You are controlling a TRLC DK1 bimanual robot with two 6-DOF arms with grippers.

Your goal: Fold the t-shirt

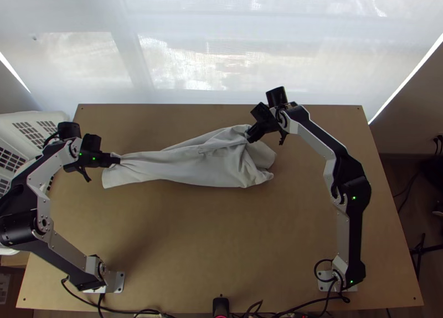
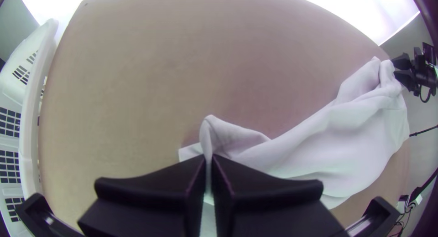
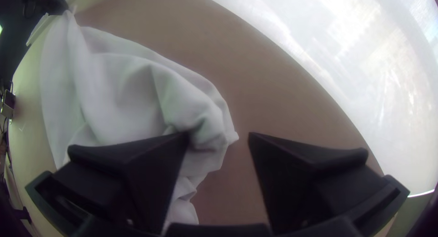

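Observation:
The white t-shirt (image 1: 194,165) lies bunched lengthwise across the upper middle of the table, its right part wider and crumpled. At its left end my left gripper (image 1: 115,159) pinches a gathered fold; in the left wrist view the gripper (image 2: 210,162) is closed on that raised fold of the shirt (image 2: 315,146). Over the shirt's upper right part is my right gripper (image 1: 252,136). In the right wrist view the gripper (image 3: 219,136) has its fingers apart, one over the crumpled edge of the shirt (image 3: 123,91), the other above bare table.
A white slatted basket (image 1: 33,129) stands at the table's left edge. Beyond the far edge hangs a pale translucent curtain (image 1: 183,52). Cables (image 1: 277,312) run along the near edge of the wooden table (image 1: 210,240).

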